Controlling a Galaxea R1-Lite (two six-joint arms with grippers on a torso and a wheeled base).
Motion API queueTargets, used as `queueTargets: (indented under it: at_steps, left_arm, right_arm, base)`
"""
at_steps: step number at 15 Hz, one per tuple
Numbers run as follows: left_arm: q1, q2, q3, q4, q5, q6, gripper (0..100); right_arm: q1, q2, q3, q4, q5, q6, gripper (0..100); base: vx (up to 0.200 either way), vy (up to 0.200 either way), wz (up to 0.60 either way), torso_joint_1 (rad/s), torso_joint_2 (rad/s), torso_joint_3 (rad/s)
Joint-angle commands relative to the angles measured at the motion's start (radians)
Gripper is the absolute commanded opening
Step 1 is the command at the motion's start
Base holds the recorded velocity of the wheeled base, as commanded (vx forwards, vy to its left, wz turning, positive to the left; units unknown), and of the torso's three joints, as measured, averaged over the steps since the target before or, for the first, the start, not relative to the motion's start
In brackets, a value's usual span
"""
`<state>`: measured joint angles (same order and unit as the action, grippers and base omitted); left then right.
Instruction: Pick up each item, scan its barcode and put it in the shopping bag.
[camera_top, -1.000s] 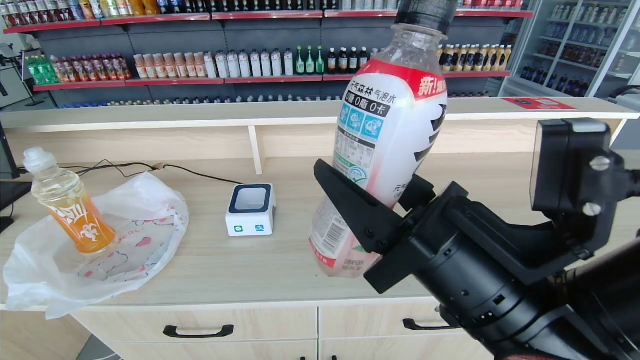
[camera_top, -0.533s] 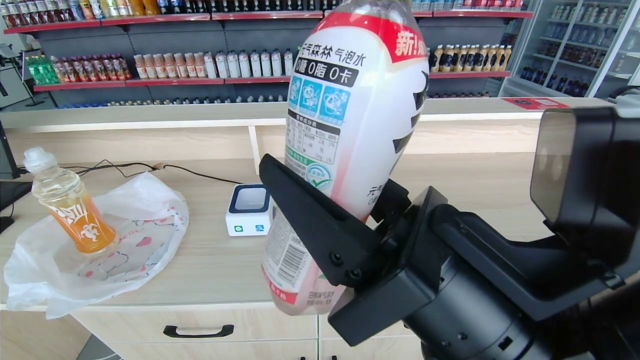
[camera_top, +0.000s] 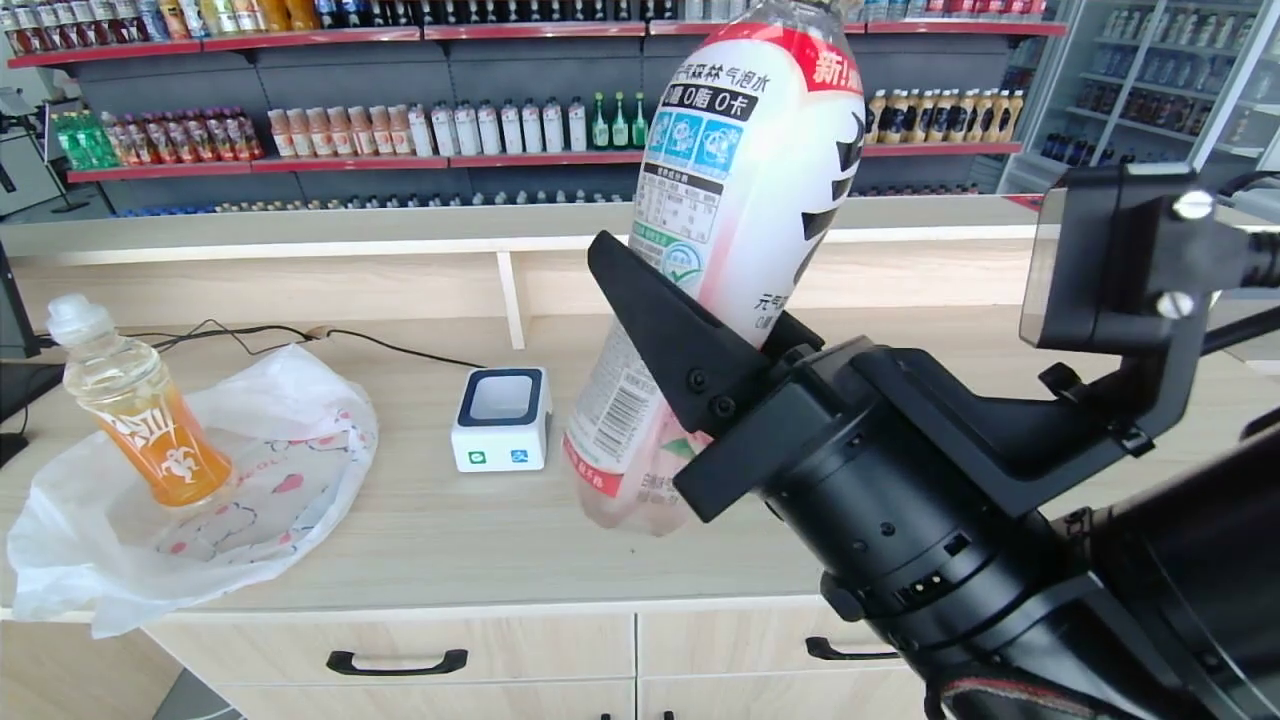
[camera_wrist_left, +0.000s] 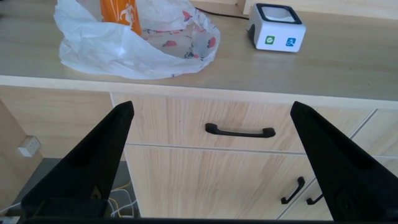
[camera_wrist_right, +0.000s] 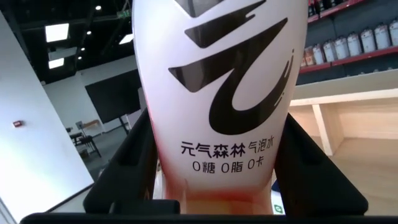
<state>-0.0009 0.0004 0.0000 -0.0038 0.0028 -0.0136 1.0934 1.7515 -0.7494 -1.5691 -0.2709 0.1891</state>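
I am gripping the pink-and-white bottle (camera_top: 745, 170) in my right hand (camera_top: 705, 300), with both fingers pressing against its sides around the lower half. I am holding it up off the tabletop (camera_top: 480, 540), tilted, its base hanging just to the right of the small white scanner (camera_top: 501, 418). The barcode (camera_top: 625, 410) low on the bottle's label is facing the scanner's side. My left hand (camera_wrist_left: 211, 106) is hanging released, fingers spread wide apart and grasping nothing, low in front of the drawers (camera_wrist_left: 186, 180) beneath the tabletop's front edge. Toward the left end of the tabletop the white shopping bag (camera_top: 270, 470) is lying crumpled and open. An orange drink bottle (camera_top: 135, 415) is standing in it, leaning a little. A black cable (camera_top: 400, 350) is running along the tabletop behind the bag to the scanner.
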Motion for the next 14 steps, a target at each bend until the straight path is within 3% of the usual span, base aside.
queueTargets:
  at_steps: [1,3,5,14]
  left_arm:
    - [0.001,0.001,0.000,-0.001,0.000,0.000,100]
    - [-0.001,0.001,0.000,0.001,0.000,0.000,100]
    - [0.001,0.001,0.000,-0.001,0.000,0.000,100]
    - [-0.001,0.000,0.000,0.001,0.000,0.000,100]
  right_arm:
    - [-0.006,-0.015,0.053,-0.002,-0.001,0.026,0]
    - [-0.010,-0.055,0.104,-0.002,-0.002,0.072,0]
    - [-0.078,-0.079,0.104,-0.002,-0.005,0.087,0]
    - [-0.078,-0.176,0.183,-0.002,-0.005,0.092,0]
  base:
    - [0.000,0.000,0.00,0.000,0.00,0.000]
    - [0.000,0.000,0.00,0.000,0.00,0.000]
    - [0.000,0.000,0.00,0.000,0.00,0.000]
    - [0.000,0.000,0.00,0.000,0.00,0.000]
